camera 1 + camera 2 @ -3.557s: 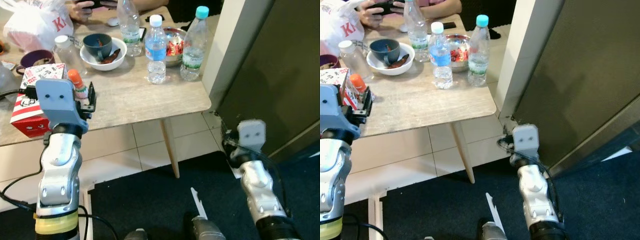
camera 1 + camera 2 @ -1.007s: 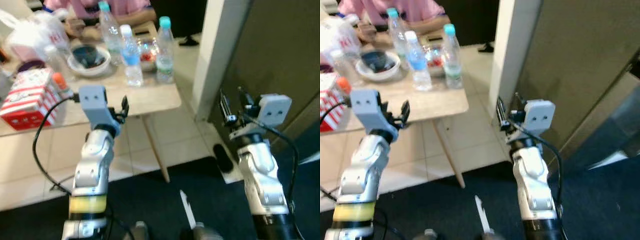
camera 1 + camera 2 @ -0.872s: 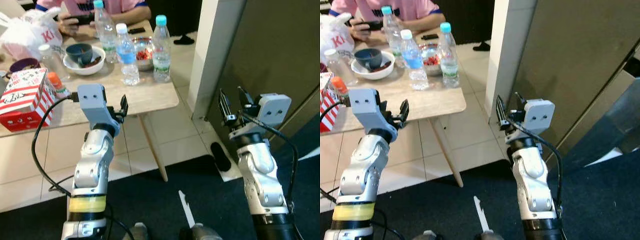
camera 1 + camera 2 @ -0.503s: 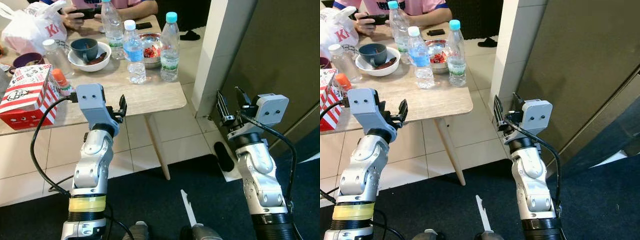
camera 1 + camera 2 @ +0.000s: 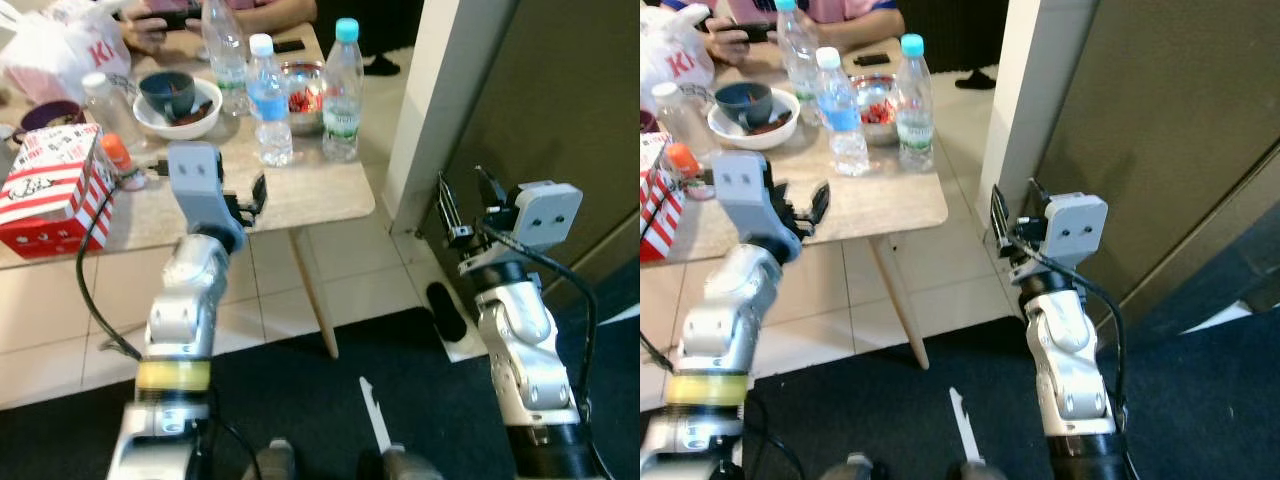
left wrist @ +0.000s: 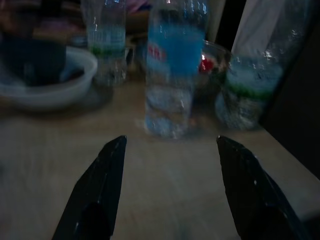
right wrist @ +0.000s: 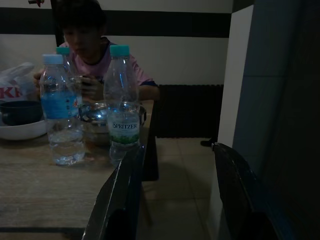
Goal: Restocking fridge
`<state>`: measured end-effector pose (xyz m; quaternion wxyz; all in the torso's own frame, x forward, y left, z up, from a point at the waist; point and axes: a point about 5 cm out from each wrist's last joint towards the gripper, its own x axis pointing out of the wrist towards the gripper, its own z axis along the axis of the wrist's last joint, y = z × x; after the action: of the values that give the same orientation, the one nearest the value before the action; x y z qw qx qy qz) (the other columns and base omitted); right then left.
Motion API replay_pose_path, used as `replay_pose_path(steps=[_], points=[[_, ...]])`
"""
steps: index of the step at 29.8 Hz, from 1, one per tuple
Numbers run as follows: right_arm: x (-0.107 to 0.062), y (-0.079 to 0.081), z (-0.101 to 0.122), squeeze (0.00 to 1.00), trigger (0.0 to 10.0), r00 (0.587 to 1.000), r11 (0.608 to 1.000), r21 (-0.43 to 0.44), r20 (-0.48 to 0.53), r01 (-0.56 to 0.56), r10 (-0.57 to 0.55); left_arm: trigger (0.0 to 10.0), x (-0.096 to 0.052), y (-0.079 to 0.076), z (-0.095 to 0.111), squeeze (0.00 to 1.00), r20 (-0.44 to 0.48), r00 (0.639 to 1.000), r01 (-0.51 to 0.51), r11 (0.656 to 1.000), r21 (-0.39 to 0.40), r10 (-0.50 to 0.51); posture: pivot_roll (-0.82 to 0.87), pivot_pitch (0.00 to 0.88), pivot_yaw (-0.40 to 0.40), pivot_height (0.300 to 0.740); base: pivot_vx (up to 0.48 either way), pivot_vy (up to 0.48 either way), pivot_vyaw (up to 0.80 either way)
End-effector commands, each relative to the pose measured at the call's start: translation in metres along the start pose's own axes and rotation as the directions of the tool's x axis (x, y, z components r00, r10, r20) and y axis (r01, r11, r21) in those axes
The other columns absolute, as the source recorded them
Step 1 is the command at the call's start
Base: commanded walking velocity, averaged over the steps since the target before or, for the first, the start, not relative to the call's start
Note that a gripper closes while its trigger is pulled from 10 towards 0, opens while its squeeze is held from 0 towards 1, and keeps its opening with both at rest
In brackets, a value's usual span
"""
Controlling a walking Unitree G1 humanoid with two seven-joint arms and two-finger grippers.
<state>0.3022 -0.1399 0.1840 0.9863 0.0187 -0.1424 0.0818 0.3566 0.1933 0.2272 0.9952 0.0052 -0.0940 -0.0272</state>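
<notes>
Three clear water bottles stand on the wooden table (image 5: 300,200): a blue-label bottle (image 5: 268,100), a green-label bottle (image 5: 342,90) with a cyan cap, and a third bottle (image 5: 225,55) further back. My left gripper (image 5: 248,200) hovers open over the table's near edge. In the left wrist view the blue-label bottle (image 6: 172,75) stands straight ahead of the open left gripper (image 6: 171,141), a short way off. My right gripper (image 5: 465,205) is open and empty beside the dark grey fridge door (image 5: 560,100), level with the table's right end.
A white pillar (image 5: 440,100) stands between table and fridge. On the table are a red-striped box (image 5: 45,190), a white bowl (image 5: 180,100), a metal bowl (image 5: 300,90) and a small orange-capped bottle (image 5: 115,160). A person (image 7: 85,65) sits behind it. A table leg (image 5: 312,300) slants down to tiles.
My left arm has lowered and reached further over the table edge toward the bottles. The right arm has risen. The view has shifted slightly.
</notes>
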Motion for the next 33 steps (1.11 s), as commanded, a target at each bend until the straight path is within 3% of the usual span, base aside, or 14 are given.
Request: replay_pose_path(steps=[1,6,7,12,18,21,22,24,25,26,27,28,30,33], points=[[-0.006,-0.006,-0.004,0.00,10.0,0.999,1.000,-0.007,-0.024,0.028,-0.028,10.0,0.003,0.008,0.002,0.00,0.009,1.000,-0.006,1.000,0.028,0.005,-0.05,0.185,-0.028,0.740,0.000,0.000,0.00],[-0.015,-0.018,-0.017,0.00,10.0,0.993,0.997,-0.013,-0.081,0.081,-0.082,10.0,0.020,0.020,0.012,0.00,0.017,1.000,0.009,0.999,0.048,-0.010,-0.05,0.203,-0.027,0.740,0.000,0.000,0.00],[-0.025,-0.030,-0.038,0.00,10.0,0.980,0.992,-0.044,-0.158,0.115,-0.121,10.0,0.027,0.016,0.010,0.00,-0.007,0.998,0.060,0.998,0.006,-0.060,-0.05,0.208,-0.027,0.740,0.000,0.000,0.00],[-0.051,-0.053,-0.075,0.00,10.0,0.924,0.973,-0.092,-0.306,0.211,-0.229,10.0,0.039,0.015,0.016,0.00,-0.009,0.997,0.073,0.997,-0.027,-0.073,-0.05,0.213,-0.012,0.740,0.000,0.000,0.00],[-0.061,-0.060,-0.076,0.00,10.0,0.911,0.963,-0.087,-0.311,0.256,-0.270,10.0,0.031,0.020,0.011,0.00,-0.009,0.997,0.073,0.997,0.003,-0.073,-0.05,0.217,-0.005,0.740,0.000,0.000,0.00],[-0.050,-0.055,-0.070,0.00,10.0,0.931,0.968,-0.093,-0.269,0.232,-0.249,10.0,0.009,0.015,-0.001,0.00,0.028,0.998,0.057,0.996,0.069,-0.059,-0.03,0.209,-0.004,0.740,0.000,0.000,0.00],[-0.050,-0.055,-0.070,0.00,10.0,0.931,0.968,-0.093,-0.269,0.232,-0.249,10.0,0.009,0.015,-0.001,0.00,0.028,0.998,0.057,0.996,0.069,-0.059,-0.03,0.209,-0.004,0.740,0.000,0.000,0.00],[-0.038,-0.048,-0.063,0.00,10.0,0.950,0.976,-0.089,-0.228,0.199,-0.214,10.0,-0.019,0.009,-0.009,0.00,0.070,0.997,0.025,0.993,0.111,-0.033,-0.01,0.196,-0.010,0.740,0.000,0.000,0.00],[-0.038,-0.048,-0.063,0.00,10.0,0.950,0.976,-0.089,-0.228,0.199,-0.214,10.0,-0.019,0.009,-0.009,0.00,0.070,0.997,0.025,0.993,0.111,-0.033,-0.01,0.196,-0.010,0.740,0.000,0.000,0.00],[-0.034,-0.046,-0.062,0.00,10.0,0.954,0.978,-0.086,-0.218,0.189,-0.203,10.0,-0.035,0.006,-0.015,0.00,0.075,0.997,0.025,0.991,0.134,-0.035,0.00,0.189,-0.016,0.740,0.000,0.000,0.00],[-0.034,-0.046,-0.062,0.00,10.0,0.954,0.978,-0.086,-0.218,0.189,-0.203,10.0,-0.035,0.006,-0.015,0.00,0.075,0.997,0.025,0.991,0.134,-0.035,0.00,0.189,-0.016,0.740,0.000,0.000,0.00],[-0.032,-0.044,-0.062,0.00,10.0,0.956,0.980,-0.083,-0.216,0.182,-0.196,10.0,-0.050,0.002,-0.023,0.00,0.060,0.997,0.042,0.988,0.149,-0.051,0.00,0.187,-0.018,0.740,0.000,0.000,0.00],[-0.032,-0.044,-0.062,0.00,10.0,0.956,0.980,-0.083,-0.216,0.182,-0.196,10.0,-0.050,0.002,-0.023,0.00,0.060,0.997,0.042,0.988,0.149,-0.051,0.00,0.187,-0.018,0.740,0.000,0.000,0.00],[-0.034,-0.038,-0.071,0.00,10.0,0.955,0.983,-0.074,-0.238,0.165,-0.178,10.0,-0.091,-0.011,-0.043,0.00,-0.013,0.993,0.122,0.974,0.190,-0.122,0.04,0.171,-0.027,0.740,0.000,0.000,0.00]])
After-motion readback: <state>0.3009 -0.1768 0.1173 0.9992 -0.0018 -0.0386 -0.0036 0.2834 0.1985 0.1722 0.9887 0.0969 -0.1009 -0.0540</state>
